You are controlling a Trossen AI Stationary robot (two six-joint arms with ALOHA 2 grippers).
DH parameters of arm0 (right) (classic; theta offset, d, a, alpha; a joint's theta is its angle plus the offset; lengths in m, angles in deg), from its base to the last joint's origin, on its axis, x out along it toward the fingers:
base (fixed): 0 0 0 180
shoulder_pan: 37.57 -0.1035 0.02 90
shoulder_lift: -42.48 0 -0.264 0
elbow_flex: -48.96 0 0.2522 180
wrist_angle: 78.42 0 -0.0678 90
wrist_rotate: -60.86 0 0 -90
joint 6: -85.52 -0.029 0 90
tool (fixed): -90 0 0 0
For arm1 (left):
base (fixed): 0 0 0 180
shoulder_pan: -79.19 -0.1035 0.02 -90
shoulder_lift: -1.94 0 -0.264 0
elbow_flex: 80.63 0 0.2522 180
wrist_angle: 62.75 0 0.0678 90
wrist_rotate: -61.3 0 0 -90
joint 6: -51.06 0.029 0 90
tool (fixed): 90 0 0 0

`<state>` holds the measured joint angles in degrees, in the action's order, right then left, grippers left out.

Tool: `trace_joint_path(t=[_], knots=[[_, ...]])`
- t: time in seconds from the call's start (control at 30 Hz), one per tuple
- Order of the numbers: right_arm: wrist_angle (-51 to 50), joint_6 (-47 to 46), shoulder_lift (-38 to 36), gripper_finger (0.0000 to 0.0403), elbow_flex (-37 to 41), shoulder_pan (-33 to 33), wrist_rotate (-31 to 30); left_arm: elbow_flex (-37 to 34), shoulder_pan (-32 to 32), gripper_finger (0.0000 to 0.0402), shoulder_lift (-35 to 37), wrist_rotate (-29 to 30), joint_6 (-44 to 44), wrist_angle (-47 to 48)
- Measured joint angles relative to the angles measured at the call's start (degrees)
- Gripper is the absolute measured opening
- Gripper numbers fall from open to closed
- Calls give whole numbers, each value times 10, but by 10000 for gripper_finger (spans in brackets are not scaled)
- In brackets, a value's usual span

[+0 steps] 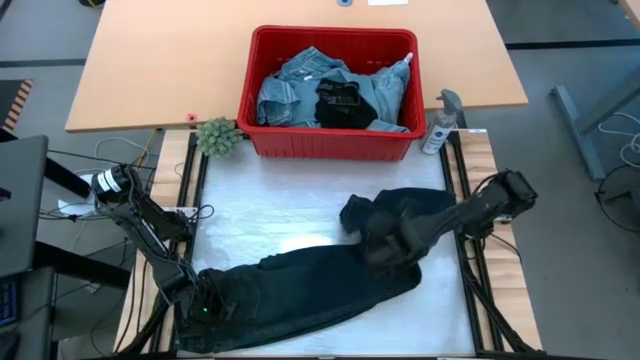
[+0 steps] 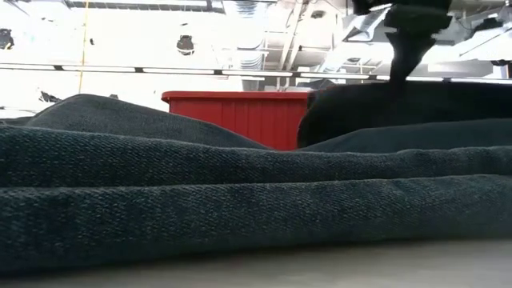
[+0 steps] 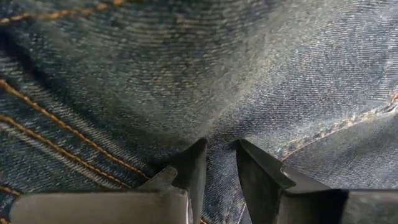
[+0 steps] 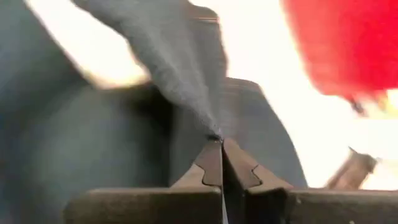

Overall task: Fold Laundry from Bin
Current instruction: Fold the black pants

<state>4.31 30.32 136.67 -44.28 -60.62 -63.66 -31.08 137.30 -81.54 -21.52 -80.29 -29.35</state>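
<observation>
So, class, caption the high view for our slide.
Both grippers, left and right, work dark jeans on the table while more laundry waits in the red bin.

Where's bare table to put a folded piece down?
Best patch: the white mat between the bin and the dark jeans, toward the plant. The front half is crowded: the left gripper and right gripper both pinch the jeans. The spray bottle blocks the bin's right corner.
</observation>
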Motion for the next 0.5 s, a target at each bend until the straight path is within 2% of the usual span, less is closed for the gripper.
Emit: trace_joint_path(t=[0.1, 0.23, 0.3, 0.4, 0.43, 0.5], knots=[[-67, -106, -19, 17, 2, 32, -6, 0, 0, 84, 0, 0, -3, 0], [-67, -190, -44, 17, 27, 90, -5, 0, 0, 84, 0, 1, -28, 1], [-64, -216, -47, 17, 43, 119, -1, 1, 4, 84, 0, 9, -42, 2], [-64, -207, -39, 17, 72, 162, 13, 6, 10, 84, 0, 16, -48, 14], [-63, -194, -39, 17, 89, 176, 30, 10, 13, 84, -1, 16, -52, 24], [-64, -169, -38, 17, 125, 210, 112, 15, 20, 84, -1, 17, -58, 40]])
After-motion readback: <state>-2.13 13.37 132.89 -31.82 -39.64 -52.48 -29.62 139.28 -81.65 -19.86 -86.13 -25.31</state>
